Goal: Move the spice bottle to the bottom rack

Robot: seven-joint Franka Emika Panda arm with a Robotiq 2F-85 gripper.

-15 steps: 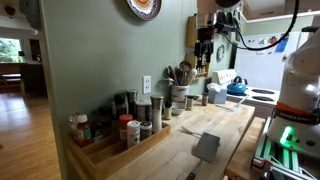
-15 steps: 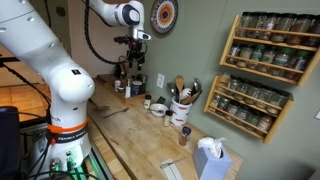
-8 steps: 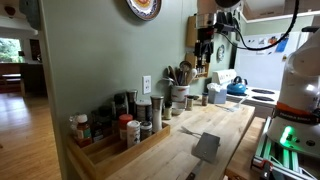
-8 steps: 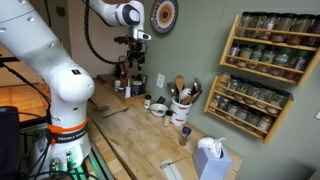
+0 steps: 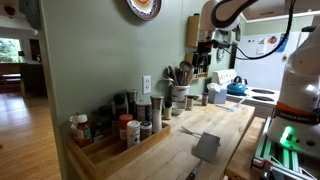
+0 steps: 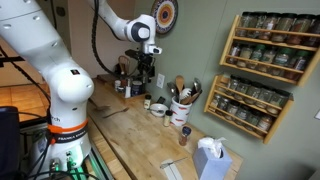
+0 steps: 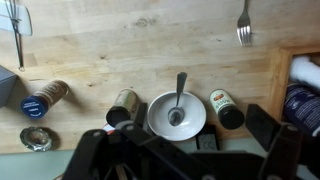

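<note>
— Dark-capped spice bottle [image 7: 124,107]: on the table [image 7: 120,40], just left of the white bowl [image 7: 176,118], untouched.
— And the end effector [image 6: 146,80]?
— Fingers apart, empty, hovering above. Approach step, I'd judge. Next: descend, grip the bottle, then carry it to the bottom rack [image 6: 240,122], well apart.

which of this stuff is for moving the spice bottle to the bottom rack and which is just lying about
For the job: spice bottles beside the bowl (which one, unclear); the rack's bottom shelf; the hand.

Lying about: bowl, spoon, fork, utensil pot, tray of jars, kettle.
</note>
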